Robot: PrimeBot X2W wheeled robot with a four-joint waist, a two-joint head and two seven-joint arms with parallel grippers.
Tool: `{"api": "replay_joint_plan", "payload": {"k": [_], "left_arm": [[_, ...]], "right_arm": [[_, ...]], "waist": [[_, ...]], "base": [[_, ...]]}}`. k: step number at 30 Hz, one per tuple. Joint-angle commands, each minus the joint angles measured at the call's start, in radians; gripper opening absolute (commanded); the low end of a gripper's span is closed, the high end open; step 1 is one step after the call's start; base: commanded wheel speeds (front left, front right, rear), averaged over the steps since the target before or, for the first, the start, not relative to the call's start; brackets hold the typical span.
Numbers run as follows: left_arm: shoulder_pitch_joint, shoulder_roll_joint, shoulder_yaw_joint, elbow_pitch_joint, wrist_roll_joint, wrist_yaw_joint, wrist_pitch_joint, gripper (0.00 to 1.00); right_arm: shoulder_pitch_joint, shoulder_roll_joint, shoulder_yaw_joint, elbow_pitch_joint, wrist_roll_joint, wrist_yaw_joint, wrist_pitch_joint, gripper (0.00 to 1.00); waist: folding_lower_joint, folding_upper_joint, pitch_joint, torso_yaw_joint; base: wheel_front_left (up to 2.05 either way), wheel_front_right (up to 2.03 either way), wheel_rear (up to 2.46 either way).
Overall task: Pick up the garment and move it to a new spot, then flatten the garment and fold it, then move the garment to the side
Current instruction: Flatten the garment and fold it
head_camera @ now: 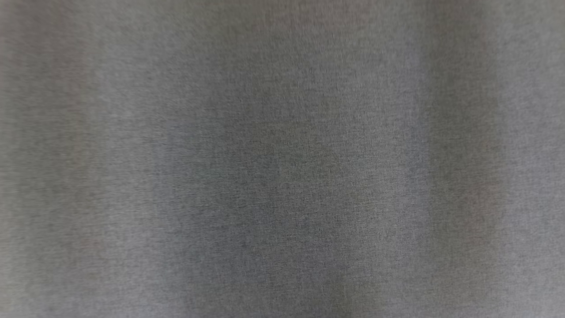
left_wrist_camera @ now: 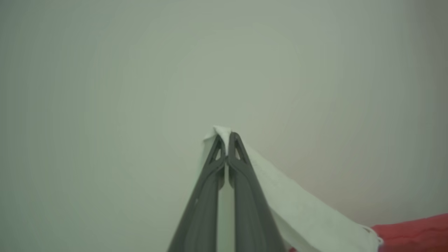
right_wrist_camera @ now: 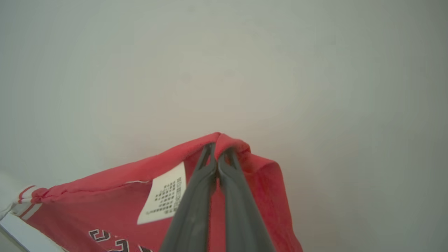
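Somewhere indoors, kind untellable, with a plain pale surface [right_wrist_camera: 315,70] behind.

- The left hand [left_wrist_camera: 226,140] grips an edge of the garment [left_wrist_camera: 297,210] at its fingertips, and a bit of that edge pokes out past the tips.
- From there the garment falls away to the lower right of the left wrist view.
- The right hand [right_wrist_camera: 218,148] grips another fold, which drapes on both sides of its fingers.
- A label [right_wrist_camera: 164,197] lies on the garment just left of those fingers.
- Fabric [head_camera: 282,159] sits close before the head camera.

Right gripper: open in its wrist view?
No, the right gripper is shut on a fold of the red garment.
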Motion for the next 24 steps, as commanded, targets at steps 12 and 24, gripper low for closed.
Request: {"api": "replay_joint_plan", "payload": {"k": [12,24], "left_arm": [[-0.108,-0.025,-0.075,0.181,-0.029,-0.006,-0.105,0.0],[0.21,0.002,-0.172,-0.027,-0.236,-0.005,-0.157,0.0]], "right_arm": [[-0.116,-0.024,0.062,0.113,-0.019,-0.002,0.016,0.0],[0.259,-0.17,0.19,-0.192,0.167,-0.002,0.042,0.0]], "waist": [[-0.0004,-0.0003,0.132,-0.016],[-0.0004,-0.0003,0.058,0.015]], "base": [[0.0,0.0,0.0],[0.0,0.0,0.0]]}}
